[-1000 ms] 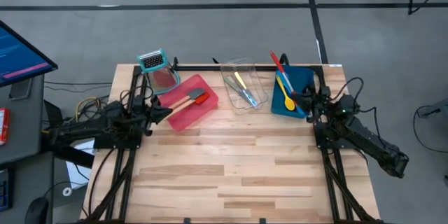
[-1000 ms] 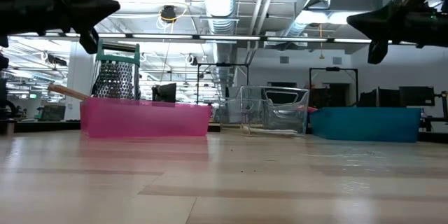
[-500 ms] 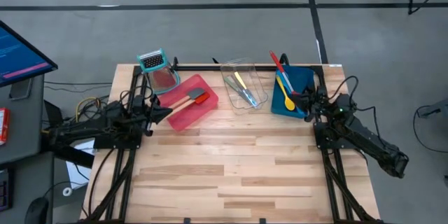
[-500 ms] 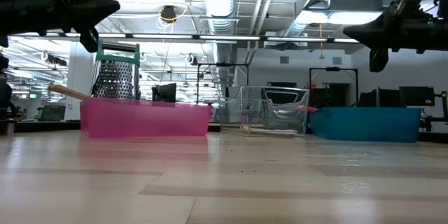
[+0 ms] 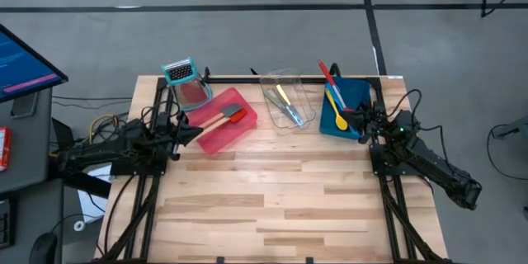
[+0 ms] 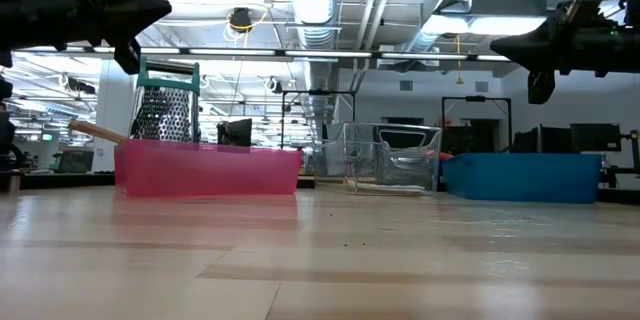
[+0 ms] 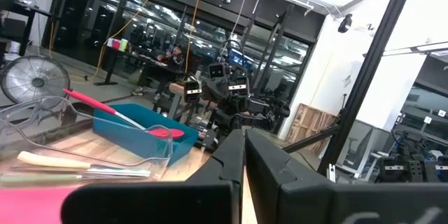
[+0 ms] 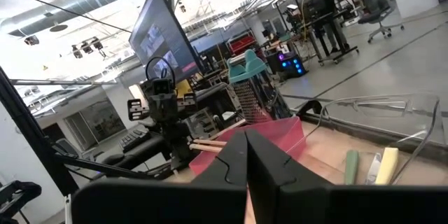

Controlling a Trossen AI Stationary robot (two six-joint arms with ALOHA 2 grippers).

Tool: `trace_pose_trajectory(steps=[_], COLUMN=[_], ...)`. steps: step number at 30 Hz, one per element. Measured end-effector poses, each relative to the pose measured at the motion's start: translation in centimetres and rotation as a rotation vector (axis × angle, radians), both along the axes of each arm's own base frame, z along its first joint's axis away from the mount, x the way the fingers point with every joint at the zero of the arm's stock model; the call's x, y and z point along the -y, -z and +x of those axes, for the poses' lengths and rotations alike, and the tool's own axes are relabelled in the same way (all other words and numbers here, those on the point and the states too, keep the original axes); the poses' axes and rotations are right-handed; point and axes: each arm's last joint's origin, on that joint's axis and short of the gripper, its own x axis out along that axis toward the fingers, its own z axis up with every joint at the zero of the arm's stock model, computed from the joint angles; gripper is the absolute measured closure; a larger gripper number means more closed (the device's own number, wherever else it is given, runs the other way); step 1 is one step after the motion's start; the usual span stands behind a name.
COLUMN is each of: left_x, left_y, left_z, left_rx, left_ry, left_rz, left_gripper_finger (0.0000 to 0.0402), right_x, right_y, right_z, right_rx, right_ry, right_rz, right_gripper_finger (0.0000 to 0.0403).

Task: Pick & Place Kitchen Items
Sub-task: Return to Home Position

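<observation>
High view, from the near edge back: the table (image 5: 280, 206) shows bare planks across its near half, with no utensil loose on the wood, so I judge the sorting finished or close to it. Midway back the two arms sit folded at opposite sides, raised clear of the wood, as the low view shows. The left gripper (image 5: 195, 132) hangs just beside the near corner of the red tray (image 5: 210, 142), and its wrist view shows the fingers pressed together on nothing. The right gripper (image 5: 350, 116) hangs at the near edge of the blue tray (image 5: 356, 95), its fingers likewise closed tight and empty. Neither touches a tray or a utensil, and the posture reads as parked out of the way, not reaching. Beyond them three trays stand in a row toward the far edge, apparently holding the items in groups. The red wooden-handled spatula (image 5: 224, 120) leans in the red tray with its handle sticking out over the rim. A yellow-handled knife (image 5: 282, 95) and a grey-teal utensil (image 5: 290, 115) lie side by side in the clear tray (image 5: 307, 91). The yellow spoon (image 5: 337, 111) rests in the blue tray, and the red spoon (image 5: 327, 76) has its bowl inside and its handle leaning out over the far rim. Farthest back, the box grater (image 5: 186, 82) stands upright just behind the red tray.
</observation>
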Motion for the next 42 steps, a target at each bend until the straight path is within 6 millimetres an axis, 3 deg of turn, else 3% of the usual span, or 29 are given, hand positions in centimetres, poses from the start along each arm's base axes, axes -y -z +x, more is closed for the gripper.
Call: trace_pose_trajectory(steps=[42], left_x=[0.0], left_y=[-0.02], left_z=[0.0], left_rx=[0.002], left_ry=[0.0], left_rz=[0.0], left_gripper_finger=[0.0398], right_x=[0.01], right_y=[0.03], right_z=[0.0], right_rx=[-0.001], right_ry=[0.0], right_rz=[0.0], right_gripper_finger=[0.0403])
